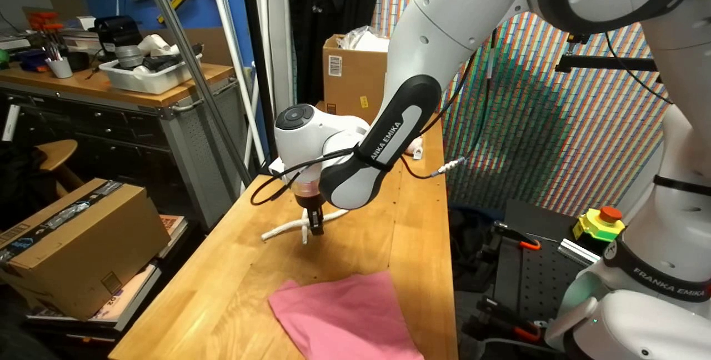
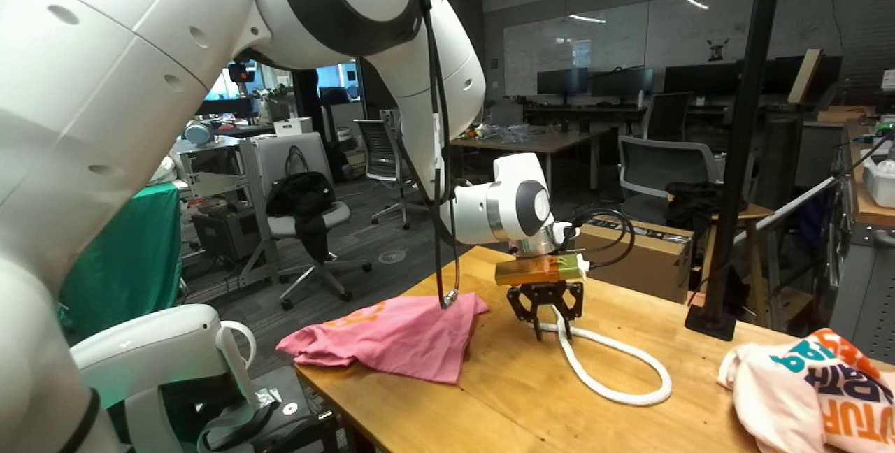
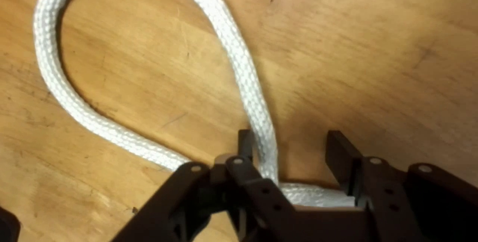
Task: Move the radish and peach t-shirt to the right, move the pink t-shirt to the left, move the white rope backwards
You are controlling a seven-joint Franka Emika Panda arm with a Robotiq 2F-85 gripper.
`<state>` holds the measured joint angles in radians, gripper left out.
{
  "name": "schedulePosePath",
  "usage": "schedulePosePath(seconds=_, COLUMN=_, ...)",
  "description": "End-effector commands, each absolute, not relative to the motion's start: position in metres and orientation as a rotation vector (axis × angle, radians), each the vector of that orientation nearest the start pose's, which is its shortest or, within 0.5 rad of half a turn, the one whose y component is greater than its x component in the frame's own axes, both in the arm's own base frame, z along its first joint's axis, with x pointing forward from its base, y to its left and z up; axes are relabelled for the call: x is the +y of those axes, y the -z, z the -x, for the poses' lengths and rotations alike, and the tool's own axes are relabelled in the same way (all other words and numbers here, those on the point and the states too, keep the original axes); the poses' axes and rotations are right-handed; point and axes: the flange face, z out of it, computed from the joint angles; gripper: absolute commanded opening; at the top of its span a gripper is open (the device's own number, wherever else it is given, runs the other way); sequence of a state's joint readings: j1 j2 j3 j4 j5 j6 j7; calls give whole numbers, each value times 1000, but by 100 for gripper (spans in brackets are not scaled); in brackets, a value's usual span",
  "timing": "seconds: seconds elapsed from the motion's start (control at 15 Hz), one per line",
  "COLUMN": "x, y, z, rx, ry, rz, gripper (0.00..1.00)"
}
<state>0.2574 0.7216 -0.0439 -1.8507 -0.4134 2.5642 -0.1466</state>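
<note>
On the wooden table (image 3: 142, 66), the white rope (image 3: 242, 66) sits between parted jaws.
In the wrist view, one braided strand runs through the gap, beside one jaw (perhaps touching) and clear of the other, ungripped; its long axis crosses the closing direction, so drawing the jaws together should, I judge, pinch it squarely. In an exterior view, the rope (image 2: 636, 399) curves into a smooth teardrop, the printed, crumpled peach t-shirt (image 2: 804, 397) to its right. In an exterior view, the soft pink t-shirt (image 1: 344, 315) lies spread, apart from the jaws.
</note>
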Motion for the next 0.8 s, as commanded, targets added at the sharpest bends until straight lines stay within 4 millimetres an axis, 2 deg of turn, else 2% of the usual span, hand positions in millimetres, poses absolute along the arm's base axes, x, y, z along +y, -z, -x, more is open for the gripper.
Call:
schedulePosePath(seconds=0.0, x=155, y=-173, z=-602, rx=-1141, ry=-205, rz=3210, gripper=88)
schedulePosePath(seconds=0.07, x=157, y=-186, z=-596, rx=-1132, ry=-268, rz=3216, gripper=96)
schedulePosePath(seconds=0.13, x=156, y=-202, z=-590, rx=-1123, ry=-337, rz=3228, gripper=99)
schedulePosePath(seconds=0.4, x=145, y=-276, z=-563, rx=-1056, ry=-516, rz=3226, gripper=100)
schedulePosePath(seconds=0.73, x=109, y=-363, z=-516, rx=-852, ry=-511, rz=3223, gripper=100)
